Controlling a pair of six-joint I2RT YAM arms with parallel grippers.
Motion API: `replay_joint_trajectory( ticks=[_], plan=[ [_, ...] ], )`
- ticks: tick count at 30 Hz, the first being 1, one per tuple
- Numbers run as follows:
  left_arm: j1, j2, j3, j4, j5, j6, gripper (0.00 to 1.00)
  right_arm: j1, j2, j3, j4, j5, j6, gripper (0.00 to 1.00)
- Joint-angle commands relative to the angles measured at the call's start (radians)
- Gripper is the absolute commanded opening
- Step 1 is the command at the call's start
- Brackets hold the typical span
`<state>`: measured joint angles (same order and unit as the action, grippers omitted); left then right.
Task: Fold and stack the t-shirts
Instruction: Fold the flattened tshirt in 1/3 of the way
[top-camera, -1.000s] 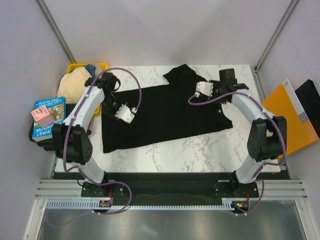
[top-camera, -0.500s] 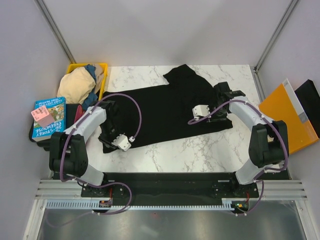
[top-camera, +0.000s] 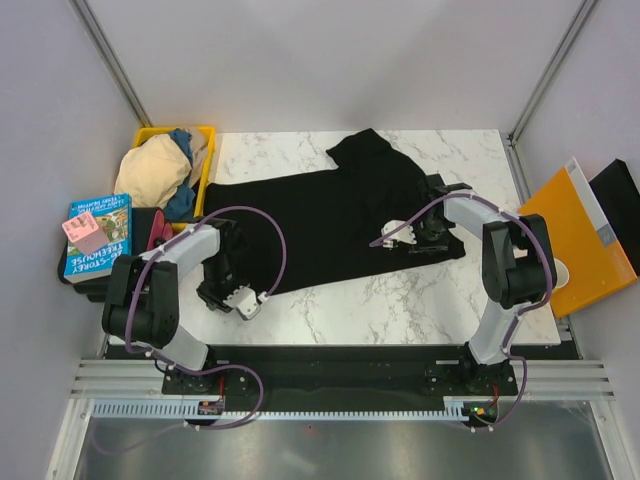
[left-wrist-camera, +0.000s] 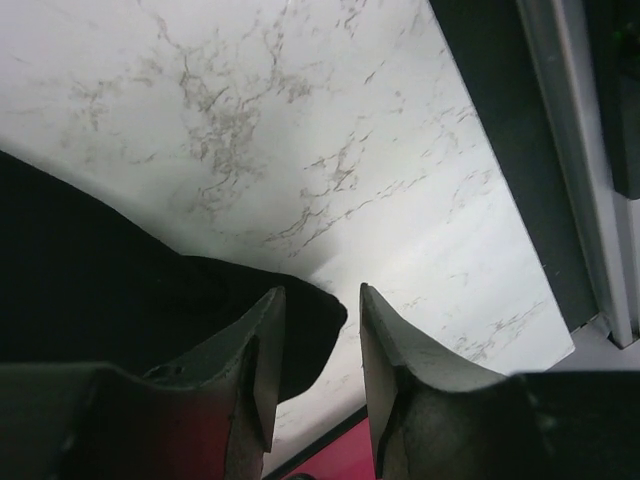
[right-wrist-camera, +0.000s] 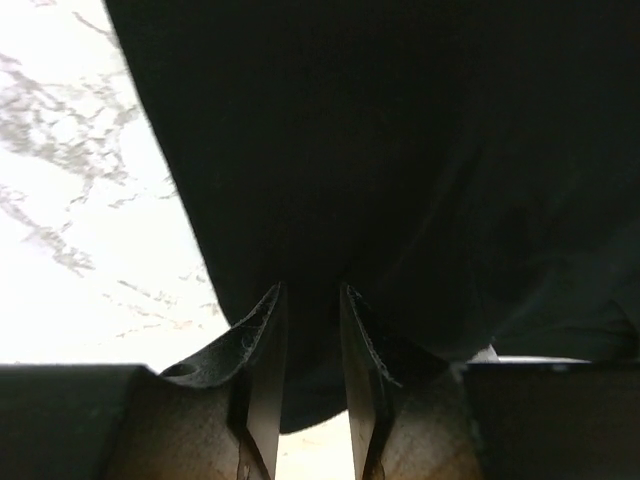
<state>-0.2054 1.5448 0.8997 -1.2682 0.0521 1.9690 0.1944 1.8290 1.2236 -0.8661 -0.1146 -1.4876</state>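
Note:
A large black t-shirt (top-camera: 320, 215) lies spread across the marble table (top-camera: 400, 295). My left gripper (top-camera: 222, 295) is down at its near left corner. In the left wrist view the jaws stand apart, and the black t-shirt's corner (left-wrist-camera: 310, 315) pokes into the gap. My right gripper (top-camera: 408, 246) is low over the near right hem. Its jaws stand a narrow gap apart astride the black t-shirt (right-wrist-camera: 400, 150), with cloth lying between them. A beige t-shirt (top-camera: 155, 165) and a blue t-shirt (top-camera: 182, 140) are bunched in the yellow bin (top-camera: 205, 132).
Books (top-camera: 95, 235) are stacked off the table's left edge, below the bin. An orange folder (top-camera: 575, 235) and a black board (top-camera: 620, 195) lean at the right. The table's dark front edge (left-wrist-camera: 510, 150) runs close to the left gripper.
The left gripper moved from over the shirt's left part down to its near left corner. The right gripper came from the far right sleeve to the near hem, and its jaws narrowed.

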Motion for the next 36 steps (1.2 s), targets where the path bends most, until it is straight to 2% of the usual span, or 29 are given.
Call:
replay_joint_trajectory(
  ticks=[1, 8, 17, 19, 23, 25, 27, 31, 34, 36],
  plan=[
    [-0.005, 0.050, -0.019, 0.078, -0.093, 0.045, 0.42, -0.013, 0.041, 0.042, 0.025, 0.042, 0.021, 0.34],
    [-0.005, 0.118, -0.025, 0.122, -0.136, -0.008, 0.40, -0.041, 0.075, 0.054, 0.039, 0.058, 0.012, 0.34],
    [-0.005, 0.135, -0.005, 0.093, -0.161, -0.058, 0.37, -0.082, 0.078, 0.027, 0.039, 0.089, -0.014, 0.33],
    [-0.005, 0.129, 0.043, 0.069, -0.118, -0.071, 0.36, -0.081, 0.072, 0.028, 0.032, 0.082, -0.016, 0.34],
    [-0.003, 0.114, 0.197, -0.124, 0.055, -0.064, 0.36, -0.076, 0.041, 0.068, -0.026, 0.047, -0.022, 0.36],
    [-0.003, 0.095, 0.264, -0.184, 0.087, -0.024, 0.36, -0.073, 0.032, 0.091, -0.098, 0.029, -0.033, 0.39],
    [-0.006, 0.045, 0.283, -0.226, 0.094, 0.023, 0.37, -0.072, 0.015, 0.140, -0.184, 0.010, -0.051, 0.43],
    [-0.006, -0.003, 0.321, -0.206, 0.081, 0.045, 0.37, -0.073, -0.004, 0.298, -0.301, -0.092, -0.057, 0.50],
    [-0.006, 0.044, 0.383, -0.126, 0.109, -0.019, 0.37, -0.072, 0.036, 0.442, -0.291, -0.155, 0.027, 0.54],
    [-0.008, 0.095, 0.404, -0.039, 0.112, -0.084, 0.36, -0.072, 0.102, 0.514, -0.191, -0.188, 0.194, 0.54]
  ],
)
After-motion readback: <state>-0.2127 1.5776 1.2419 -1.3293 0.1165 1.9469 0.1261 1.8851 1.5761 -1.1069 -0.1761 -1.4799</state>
